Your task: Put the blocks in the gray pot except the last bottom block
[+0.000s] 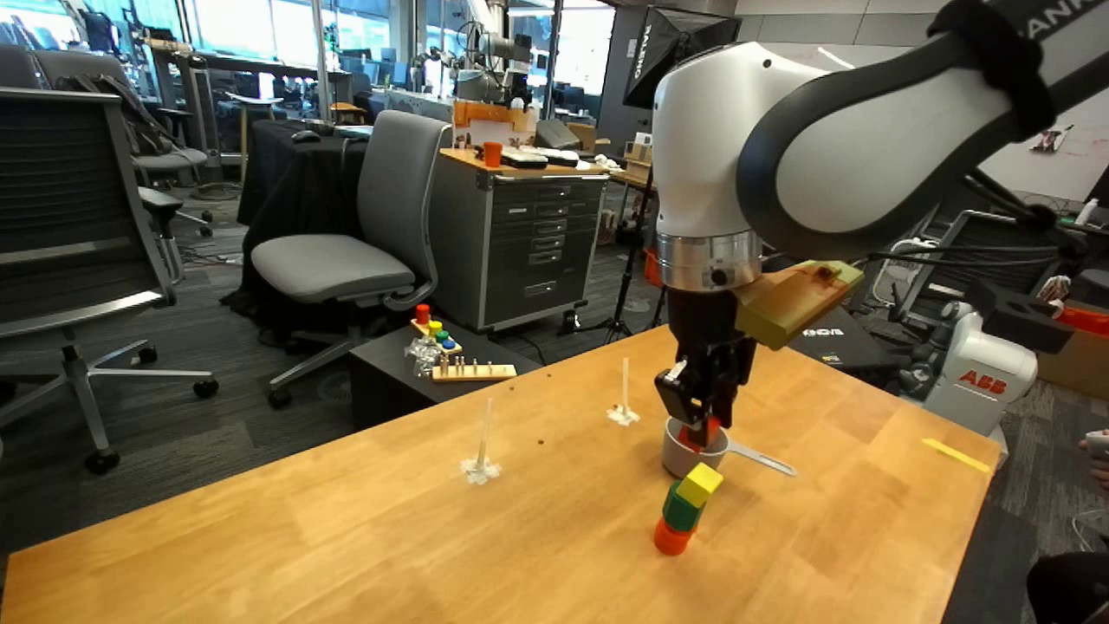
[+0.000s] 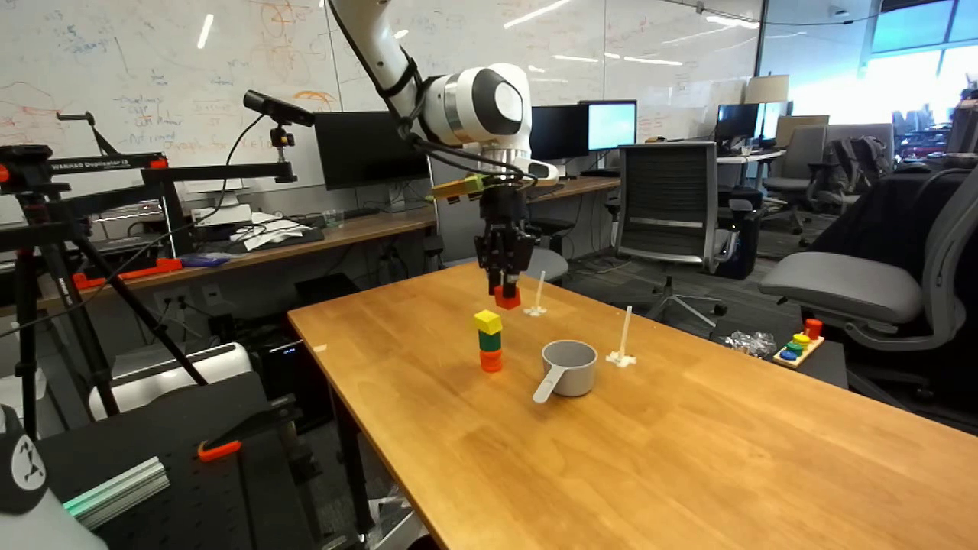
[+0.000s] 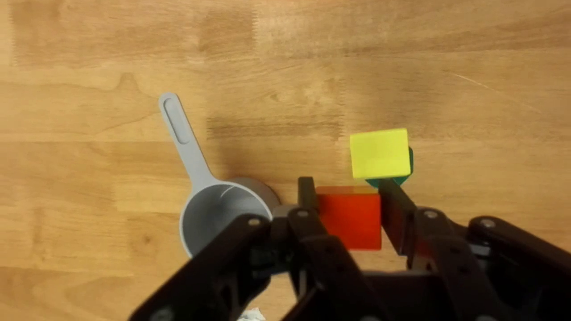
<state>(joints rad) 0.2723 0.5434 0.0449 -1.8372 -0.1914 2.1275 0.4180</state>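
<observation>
Nearest in the wrist view, the claw (image 3: 348, 203) grips a red block (image 3: 352, 225) and masks part of the gray pot (image 3: 218, 205) on the tabletop (image 3: 276, 89). Near the pot, a yellow block (image 3: 379, 154) hides most of a green block (image 2: 490, 341); the orange-red block (image 2: 491, 360) beneath shows only in both exterior views.

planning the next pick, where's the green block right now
In an exterior view, the green block is left of the gray pot, stacked between the yellow block above and the orange-red block below.
</observation>
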